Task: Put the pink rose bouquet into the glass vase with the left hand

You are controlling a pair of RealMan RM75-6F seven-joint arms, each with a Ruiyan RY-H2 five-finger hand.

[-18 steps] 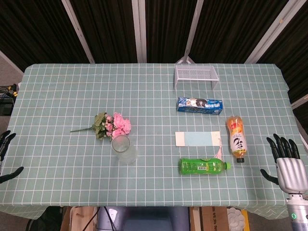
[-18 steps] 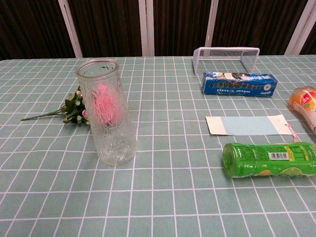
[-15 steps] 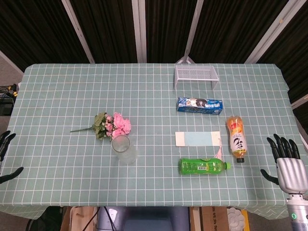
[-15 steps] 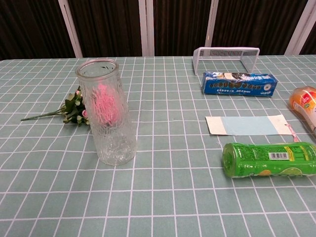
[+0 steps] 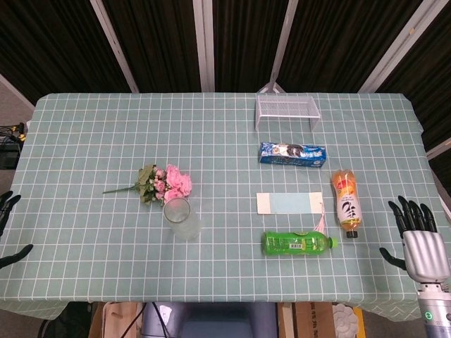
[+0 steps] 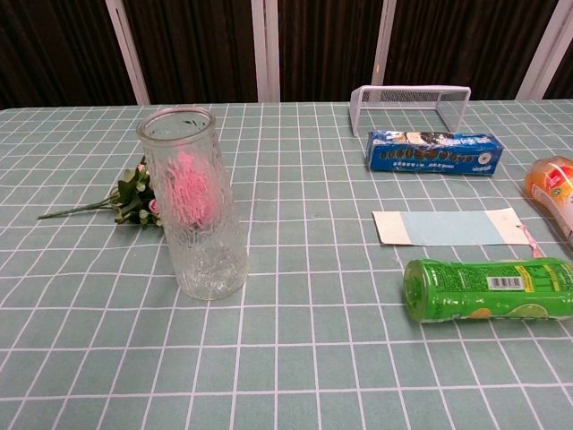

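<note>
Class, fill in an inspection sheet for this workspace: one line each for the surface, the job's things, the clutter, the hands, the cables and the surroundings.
Surface: table under a green checked cloth.
Job's things: pink rose bouquet lies flat behind the glass vase; the vase stands upright and holds nothing.
Clutter: white wire rack, blue biscuit pack, card, orange bottle and green bottle, both bottles lying down.
Hands: left hand at the left table edge, right hand at the right edge, fingers apart, neither holding anything.
Cables: some on the floor at far left.
Surroundings: dark panels with pale bars behind.
</note>
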